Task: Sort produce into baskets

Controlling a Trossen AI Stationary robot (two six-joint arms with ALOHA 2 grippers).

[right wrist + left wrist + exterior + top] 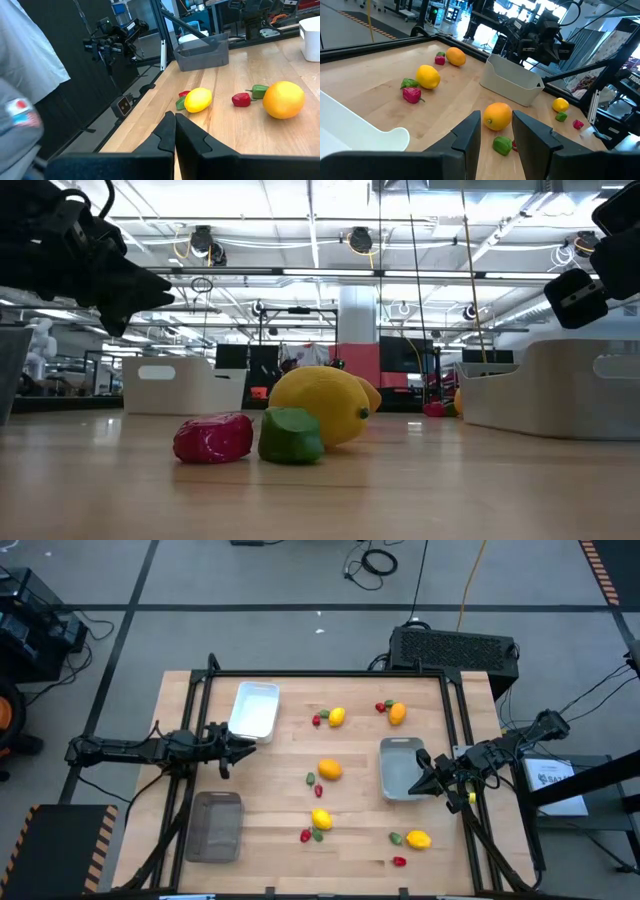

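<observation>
The white basket (253, 708) stands at the far left, the darker grey mesh basket (217, 825) at the near left and the light grey basket (400, 768) at the right. Produce lies loose on the table: an orange fruit (329, 769) with a green piece (311, 778) in the middle, and a yellow fruit (321, 819) with red and green pieces nearer. My left gripper (238, 745) hangs open and empty above the table, just near of the white basket, pointing at the orange fruit (497, 116). My right gripper (425, 782) is shut and empty, raised at the light grey basket's near right corner.
More produce lies in small groups: a yellow fruit (337, 717) and an orange one (398, 713) with red pieces at the far side, and a yellow fruit (418, 839) with green and red pieces at the near right. A dark frame rims the table.
</observation>
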